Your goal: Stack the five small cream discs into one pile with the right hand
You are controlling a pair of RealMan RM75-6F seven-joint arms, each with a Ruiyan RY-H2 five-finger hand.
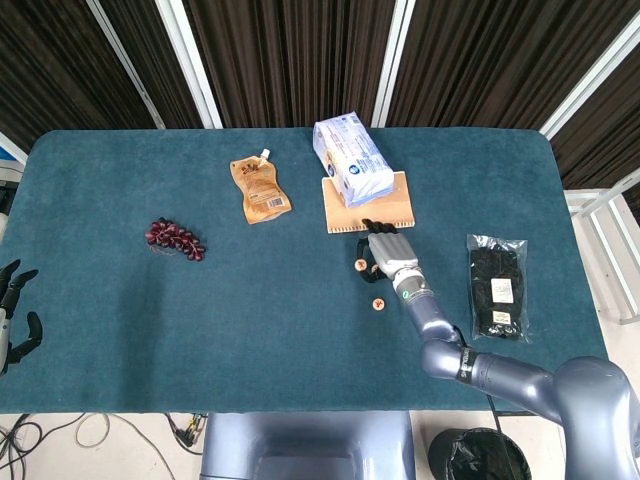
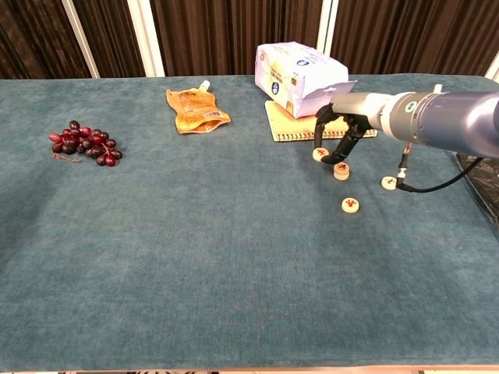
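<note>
My right hand (image 2: 343, 131) hangs just in front of the notebook, fingers pointing down, and pinches one small cream disc (image 2: 320, 154) with a red mark at its fingertips. The head view shows that disc (image 1: 361, 264) at the left side of the right hand (image 1: 390, 252). A thicker cream disc pile (image 2: 341, 170) lies just below the fingers. Two more single discs lie on the cloth, one nearer me (image 2: 350, 205) (image 1: 379, 304) and one under the forearm cable (image 2: 388, 183). My left hand (image 1: 14, 312) hovers over the table's left edge with its fingers apart, holding nothing.
A tan spiral notebook (image 2: 290, 123) with a white-blue packet (image 2: 300, 76) on it lies right behind the hand. An orange pouch (image 2: 195, 109) and a grape bunch (image 2: 84, 142) lie to the left. A black bagged item (image 1: 498, 286) sits at the right.
</note>
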